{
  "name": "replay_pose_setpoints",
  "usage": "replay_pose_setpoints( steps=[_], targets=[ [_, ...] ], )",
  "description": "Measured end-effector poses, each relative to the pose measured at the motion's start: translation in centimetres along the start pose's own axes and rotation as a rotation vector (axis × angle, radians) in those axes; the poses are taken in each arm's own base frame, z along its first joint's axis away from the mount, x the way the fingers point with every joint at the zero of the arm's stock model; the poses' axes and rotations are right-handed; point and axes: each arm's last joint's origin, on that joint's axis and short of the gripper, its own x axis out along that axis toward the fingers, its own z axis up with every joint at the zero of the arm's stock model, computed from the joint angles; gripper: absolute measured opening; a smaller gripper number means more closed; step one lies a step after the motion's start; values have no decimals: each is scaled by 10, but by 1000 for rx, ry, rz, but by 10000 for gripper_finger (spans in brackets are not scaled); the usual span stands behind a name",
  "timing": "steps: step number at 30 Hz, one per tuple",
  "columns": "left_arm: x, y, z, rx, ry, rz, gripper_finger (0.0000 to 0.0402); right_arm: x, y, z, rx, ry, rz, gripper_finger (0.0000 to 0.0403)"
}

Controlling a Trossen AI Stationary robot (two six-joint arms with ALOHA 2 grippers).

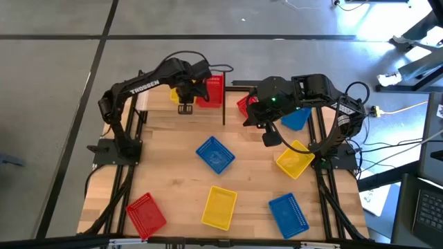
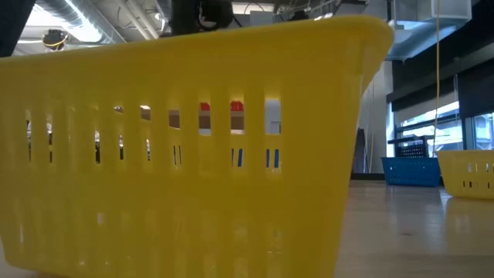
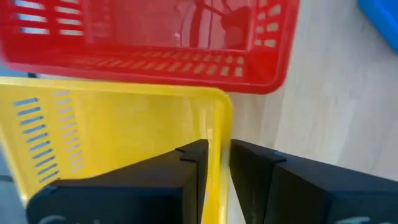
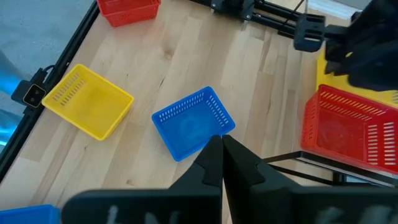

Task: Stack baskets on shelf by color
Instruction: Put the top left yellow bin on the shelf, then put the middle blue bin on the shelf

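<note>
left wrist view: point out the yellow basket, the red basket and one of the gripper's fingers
yellow basket (image 3: 112, 134), left wrist view, inside wall
red basket (image 3: 155, 65), left wrist view, slotted side wall
left gripper's finger (image 3: 283, 186), left wrist view, its upper surface

1. We see the shelf (image 1: 228, 86) at the far edge of the tabletop, pale planks with thin black posts.
2. A red basket (image 1: 213, 90) sits on it, a yellow basket (image 3: 118, 130) just beside it, the yellow rim lying between the left end effector's (image 3: 219, 163) fingers.
3. Another red basket (image 1: 246, 106) and a blue basket (image 1: 296, 119) lie partly hidden under the right arm.
4. Loose and upright on the tabletop lie a blue basket (image 1: 215, 153) mid-table, a yellow one (image 1: 295, 160) to its right, and along the near edge a red (image 1: 146, 214), a yellow (image 1: 219, 207) and a blue (image 1: 288, 214).
</note>
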Motion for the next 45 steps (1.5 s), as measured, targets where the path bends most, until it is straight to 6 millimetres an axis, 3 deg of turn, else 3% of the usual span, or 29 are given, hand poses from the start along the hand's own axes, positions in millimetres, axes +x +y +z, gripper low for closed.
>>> replay_pose_setpoints(
  steps=[8, 14, 24, 30, 34, 39, 45],
  targets=[
    [-39, 8, -3, -140, -53, 31, 57, -1, 0, -1, -1, 10, 3, 0],
    [-67, -4, -4, -201, -113, -87, 57, -10, 3, -6, 3, 25, 9, 0],
    [-113, -67, -3, -212, -268, -250, 57, -39, 13, -19, 27, 26, 45, 0],
    [-134, -116, -3, -382, -277, -296, 56, -53, 22, -32, 136, 24, 86, 0],
    [-144, -146, -6, -601, -276, -270, 57, -38, 26, -46, 258, 122, 93, 0],
    [-153, -176, -9, -870, -259, -310, 58, 2, 27, -59, 361, 228, 97, 0],
    [-163, -205, -18, -900, -296, -306, 59, 46, 29, -68, 330, 258, 107, 0]
  ],
)
